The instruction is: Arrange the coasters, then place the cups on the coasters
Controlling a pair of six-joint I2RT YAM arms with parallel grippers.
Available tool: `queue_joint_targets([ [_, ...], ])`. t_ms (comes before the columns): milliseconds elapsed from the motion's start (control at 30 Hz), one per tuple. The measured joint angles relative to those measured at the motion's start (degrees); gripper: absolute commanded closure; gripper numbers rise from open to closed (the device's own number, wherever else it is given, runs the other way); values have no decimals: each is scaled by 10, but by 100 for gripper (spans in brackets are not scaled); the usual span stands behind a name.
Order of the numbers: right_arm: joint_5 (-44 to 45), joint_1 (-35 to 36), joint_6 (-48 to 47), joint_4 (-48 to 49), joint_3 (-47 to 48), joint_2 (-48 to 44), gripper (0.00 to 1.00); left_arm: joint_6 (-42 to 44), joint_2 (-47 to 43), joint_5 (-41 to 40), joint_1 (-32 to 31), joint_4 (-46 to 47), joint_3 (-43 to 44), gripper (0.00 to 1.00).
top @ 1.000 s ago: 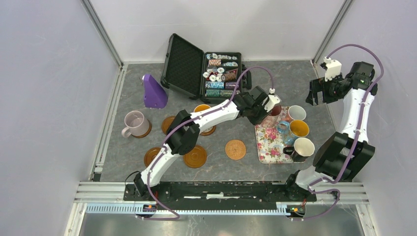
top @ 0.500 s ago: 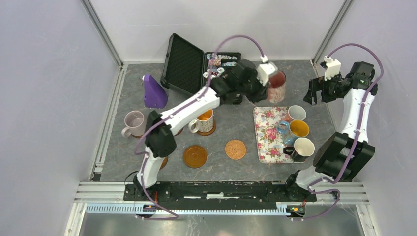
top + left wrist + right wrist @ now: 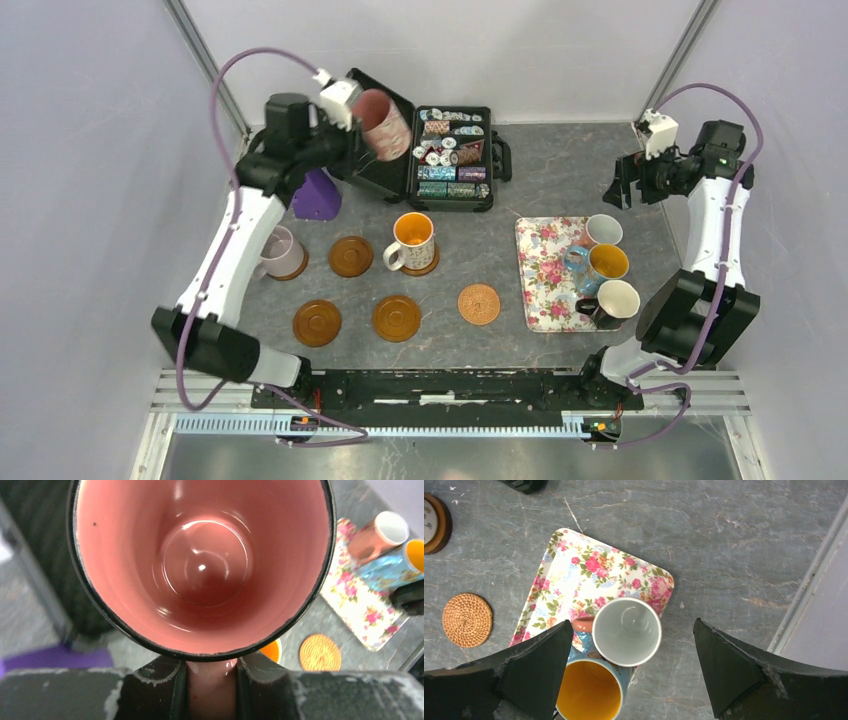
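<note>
Grey worktop (image 3: 560, 170) below, I am carrying the pink cup (image 3: 385, 123) high over the black case's open lid, left pincer (image 3: 212, 692) pinching its handle, right pincer (image 3: 632, 625) hanging spread over the tray (image 3: 540, 280); next, I am judging, comes lowering it upright onto a bare coaster (image 3: 351, 256).

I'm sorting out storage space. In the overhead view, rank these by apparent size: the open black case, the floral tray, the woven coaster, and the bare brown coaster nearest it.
1. Black case
2. Floral tray
3. Brown coaster and woven coaster: nearly alike, the brown one perhaps slightly wider, so not ranked.
</note>
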Motion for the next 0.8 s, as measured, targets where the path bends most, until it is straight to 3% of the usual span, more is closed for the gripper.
queue_joint_targets([
  [333,12,64,19,10,0,0,2,96,-172,44,160,-94,-229,98],
  [567,18,68,21,9,4,2,2,191,-216,58,198,-111,-350,98],
  [800,31,68,19,9,4,2,2,249,-219,54,201,-65,-449,98],
])
